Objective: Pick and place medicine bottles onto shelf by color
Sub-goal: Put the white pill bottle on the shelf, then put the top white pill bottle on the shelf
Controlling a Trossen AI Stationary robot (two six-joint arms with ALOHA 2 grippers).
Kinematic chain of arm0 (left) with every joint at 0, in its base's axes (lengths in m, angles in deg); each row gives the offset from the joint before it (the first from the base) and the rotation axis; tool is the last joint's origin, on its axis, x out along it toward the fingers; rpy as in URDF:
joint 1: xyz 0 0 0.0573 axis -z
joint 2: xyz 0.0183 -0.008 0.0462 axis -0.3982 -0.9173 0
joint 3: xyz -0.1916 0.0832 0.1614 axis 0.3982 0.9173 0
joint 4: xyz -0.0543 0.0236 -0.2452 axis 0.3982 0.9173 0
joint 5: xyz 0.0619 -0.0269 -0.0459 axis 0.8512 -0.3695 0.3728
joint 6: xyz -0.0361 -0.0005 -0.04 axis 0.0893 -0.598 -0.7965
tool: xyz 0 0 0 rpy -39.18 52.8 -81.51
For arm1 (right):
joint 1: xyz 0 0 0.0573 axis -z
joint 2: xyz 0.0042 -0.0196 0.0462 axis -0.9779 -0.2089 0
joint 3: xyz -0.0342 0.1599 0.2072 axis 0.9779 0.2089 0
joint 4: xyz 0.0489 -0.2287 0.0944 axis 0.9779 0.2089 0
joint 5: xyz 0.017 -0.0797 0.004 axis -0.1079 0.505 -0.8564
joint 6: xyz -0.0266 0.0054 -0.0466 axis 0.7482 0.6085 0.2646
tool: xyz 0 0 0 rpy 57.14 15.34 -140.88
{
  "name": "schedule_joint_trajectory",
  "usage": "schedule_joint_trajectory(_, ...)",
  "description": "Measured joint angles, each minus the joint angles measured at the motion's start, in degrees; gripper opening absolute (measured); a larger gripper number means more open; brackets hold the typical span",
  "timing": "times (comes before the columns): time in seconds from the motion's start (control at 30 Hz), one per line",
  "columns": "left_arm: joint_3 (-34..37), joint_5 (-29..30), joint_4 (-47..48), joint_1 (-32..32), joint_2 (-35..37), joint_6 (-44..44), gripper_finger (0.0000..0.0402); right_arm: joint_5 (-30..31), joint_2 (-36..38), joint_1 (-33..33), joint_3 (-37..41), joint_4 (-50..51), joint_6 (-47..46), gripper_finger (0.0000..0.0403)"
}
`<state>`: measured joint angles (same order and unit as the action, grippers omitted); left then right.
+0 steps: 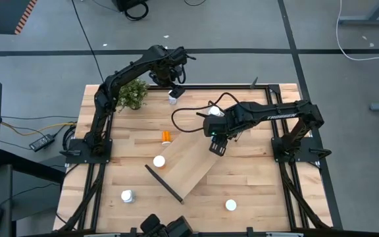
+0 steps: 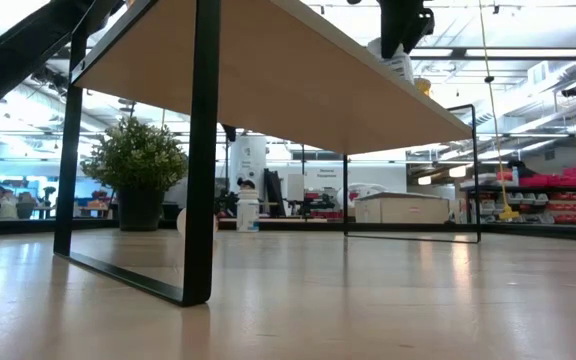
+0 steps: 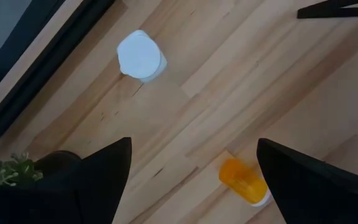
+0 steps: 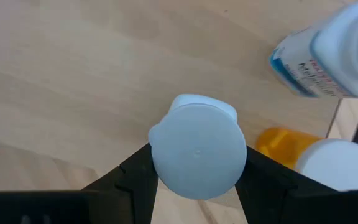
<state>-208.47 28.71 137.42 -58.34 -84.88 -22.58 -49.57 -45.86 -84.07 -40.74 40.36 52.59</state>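
We see the right gripper point(image 1: 216, 146) over the shelf point(image 1: 186, 168), fingers closed on a white-capped bottle point(image 4: 197, 146); in the right wrist view the cap sits squeezed between both pads. Just beside it on the shelf stand a blue-labelled white bottle point(image 4: 325, 59) and an orange bottle point(image 4: 312, 155). The shelf lies diagonally mid-table, black rail point(image 1: 163, 183) at its near end.

Left gripper point(image 1: 176, 93) hangs at the far table edge by the potted plant point(image 1: 131, 94), fingers spread wide with nothing between them. Below it stands a white bottle point(image 3: 140, 56), and an orange bottle on the table point(image 3: 246, 181) lies on its side nearby.

Other white caps: one on the shelf's left part point(image 1: 159, 161), two on the table near the front point(image 1: 127, 195) point(image 1: 231, 205). Their body colour we cannot really tell from above.
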Motion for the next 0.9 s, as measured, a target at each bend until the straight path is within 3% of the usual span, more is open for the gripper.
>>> schedule_joint_trajectory(0.2, 0.0, 0.0, -0.09, -0.01, 0.0, 0.38, 0.0352, -0.04, -0.04, 0.35, 0.0, -0.84, -1.16, 0.0196)
schedule_joint_trajectory(0.57, 0.0, 0.0, -0.09, -0.03, 0.0, 1.55, 0.0352, -1.8, -0.04, 0.38, 0.0, -0.55, -2.62, 0.0258)
schedule_joint_trajectory(0.9, 0.0, -0.04, -0.4, -0.48, 0.0, 0.59, 0.0352, -4.33, 3.25, 0.37, -0.15, 0.96, -4.92, 0.0268)
